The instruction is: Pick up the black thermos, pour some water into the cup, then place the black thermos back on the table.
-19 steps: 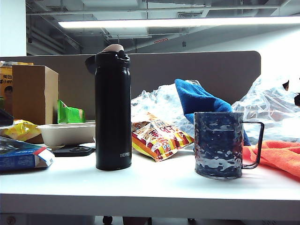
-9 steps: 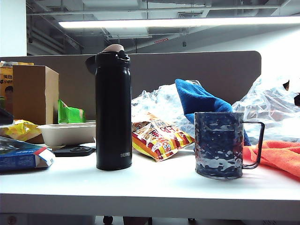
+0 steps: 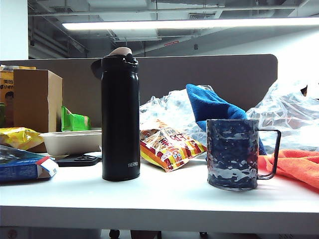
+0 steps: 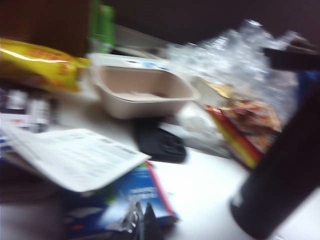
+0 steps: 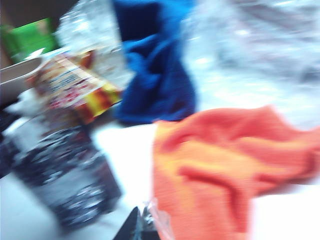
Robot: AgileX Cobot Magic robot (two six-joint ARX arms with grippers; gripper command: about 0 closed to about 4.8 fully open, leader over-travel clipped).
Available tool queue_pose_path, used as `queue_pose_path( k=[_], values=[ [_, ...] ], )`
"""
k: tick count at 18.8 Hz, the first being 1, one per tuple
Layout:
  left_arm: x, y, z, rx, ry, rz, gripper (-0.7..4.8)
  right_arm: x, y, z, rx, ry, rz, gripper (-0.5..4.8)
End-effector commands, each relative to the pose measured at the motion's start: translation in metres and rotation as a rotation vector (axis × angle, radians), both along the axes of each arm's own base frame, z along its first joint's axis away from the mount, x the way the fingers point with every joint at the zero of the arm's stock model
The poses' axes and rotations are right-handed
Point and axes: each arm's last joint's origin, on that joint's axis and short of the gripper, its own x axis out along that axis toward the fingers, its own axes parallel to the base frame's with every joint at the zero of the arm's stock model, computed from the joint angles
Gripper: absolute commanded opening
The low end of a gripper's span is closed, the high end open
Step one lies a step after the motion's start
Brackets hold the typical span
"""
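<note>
You are at the approach step: nothing is lifted. The black thermos (image 3: 120,117) stands upright on the table (image 3: 164,199), well apart from the cup (image 3: 233,154). Both tools are closed and empty, left tool (image 4: 144,223) near the thermos, right tool (image 5: 137,223) beside the cup. Next, spread 1 tool around the thermos.

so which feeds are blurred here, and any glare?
Exterior view: sharp, with the ceiling strip light blown out and highlights on the cup. Left wrist view: heavy motion smear; the black thermos is a dark streak, and the left gripper shows closed jaws. Right wrist view: equally smeared; the orange cloth has soft edges, right gripper barely visible.
</note>
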Motion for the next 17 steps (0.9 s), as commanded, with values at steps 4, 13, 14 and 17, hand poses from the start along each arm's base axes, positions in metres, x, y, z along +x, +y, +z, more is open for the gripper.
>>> queue_pose_path(
  k=[4,13,14,17],
  values=[
    [0.001,0.012,0.002,0.0,-0.014,0.13,-0.05,0.003,-0.016,-0.001,-0.003,0.001,-0.171,0.0],
    [0.001,0.012,0.002,0.0,-0.014,0.13,-0.05,0.004,-0.017,0.004,-0.113,-0.073,-0.167,0.0],
    [0.001,0.012,0.002,0.0,-0.014,0.13,-0.05,0.004,-0.017,0.006,-0.156,-0.109,-0.166,0.0],
    [0.001,0.012,0.002,0.0,-0.014,0.13,-0.05,0.005,-0.018,0.011,-0.159,-0.156,-0.199,0.0]
  ],
)
